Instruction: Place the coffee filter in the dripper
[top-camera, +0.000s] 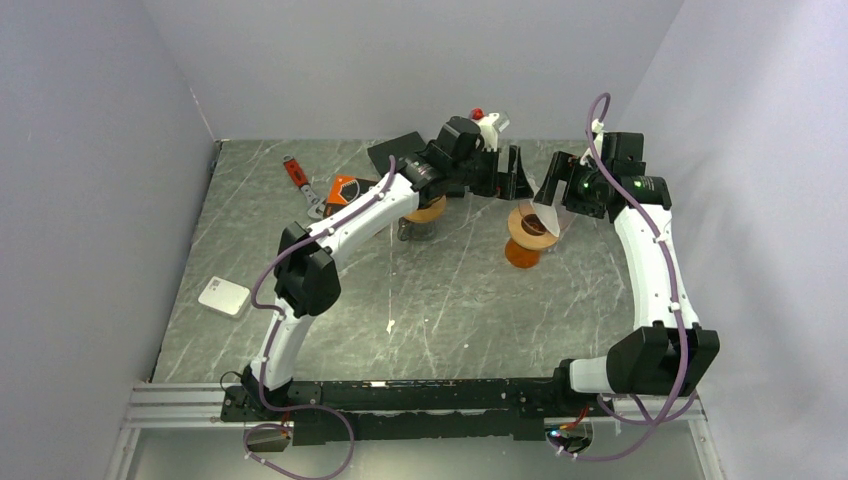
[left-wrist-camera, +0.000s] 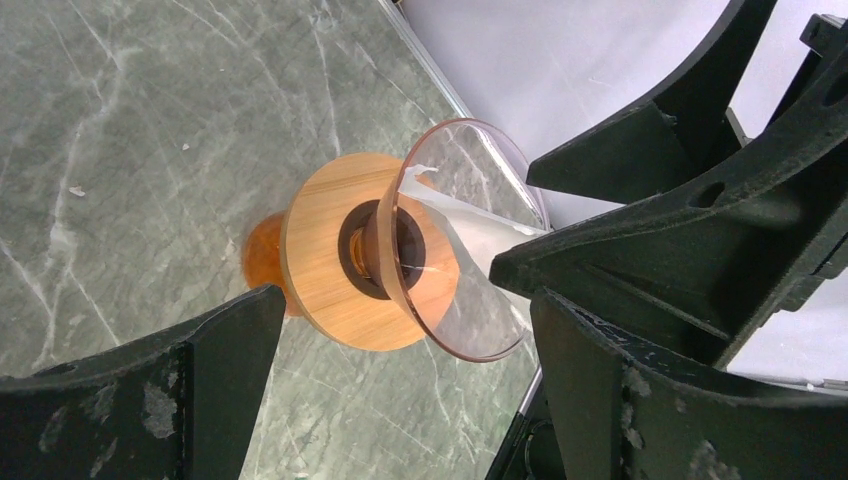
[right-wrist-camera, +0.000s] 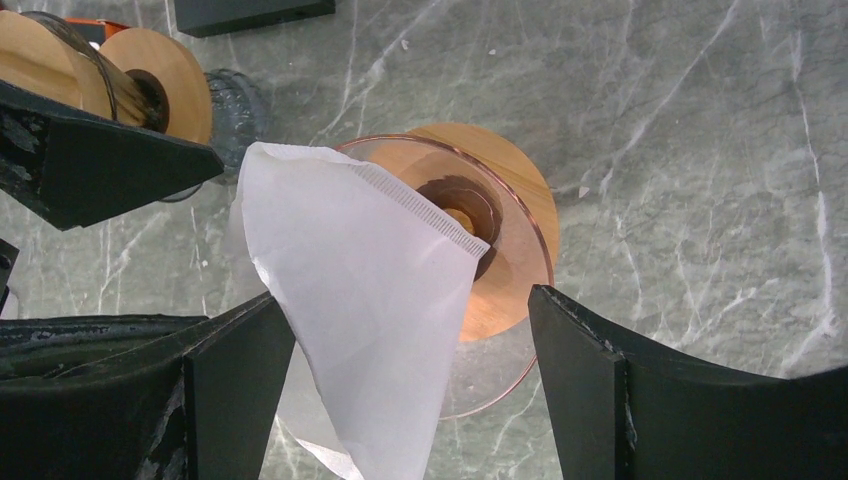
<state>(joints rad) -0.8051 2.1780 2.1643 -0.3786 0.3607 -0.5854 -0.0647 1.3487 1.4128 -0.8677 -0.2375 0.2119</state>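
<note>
**Paper filter leaning half into glass dripper, both tools standing open**

I am holding the right tool (right-wrist-camera: 405, 298) directly above the dripper (right-wrist-camera: 500, 300), its jaws spread wide and gripping nothing. The coffee filter (right-wrist-camera: 350, 300) is lying in the gap between them, closer to the jaw on the left of the wrist view. I cannot tell whether the paper is brushing that jaw. One end is dipping into the glass cone beneath the tool while the rest is hanging out over the rim, folded flat rather than opened.

The left tool (left-wrist-camera: 405, 300) is waiting just beside the dripper, also wide open and empty, with the cone and its wooden collar (left-wrist-camera: 320, 250) lying ahead of it between the jaws.

I am judging the filter to be almost weightless, thin and limp. It is likely to crease under a hard pinch and drift at the slightest nudge. The crimped seam (right-wrist-camera: 425, 205) running along one edge is looking like the stiffest part, so I am treating the seam near the upper edge as the place to take hold, with a light squeeze.

The glass is looking slick and breakable, standing tall on a narrow orange base (left-wrist-camera: 262, 255) on the table (right-wrist-camera: 700, 150), so I am ruling out pressing sideways.
</note>
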